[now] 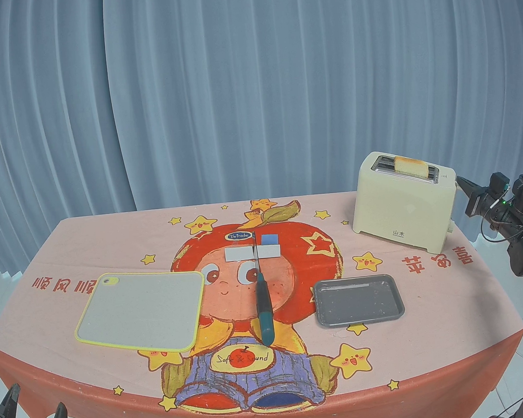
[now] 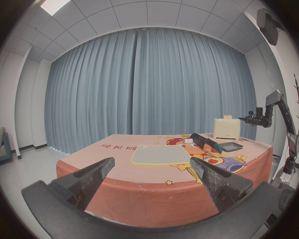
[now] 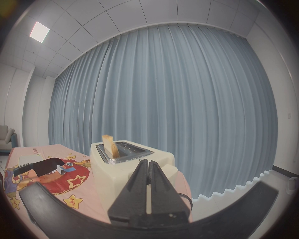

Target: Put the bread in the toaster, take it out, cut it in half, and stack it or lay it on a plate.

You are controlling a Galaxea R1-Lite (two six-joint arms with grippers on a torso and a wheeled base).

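My right gripper [image 3: 149, 163] has its jaws pressed flat together on nothing. It sits just right of the toaster [image 3: 102, 177], which I take as lined up for the lever end. My left gripper [image 2: 151, 161] hangs wide open and empty off the near left corner of the table [image 1: 437, 312], clear of the work. The bread [image 1: 411, 165] stands upright in a toaster slot with its top poking out, pale crumb and a golden-brown crust. Cutting board [image 1: 141, 312] left, knife [image 1: 263, 302] centre with its handle toward me, grey tray [image 1: 358, 301] right: sensible for cutting, then plating.
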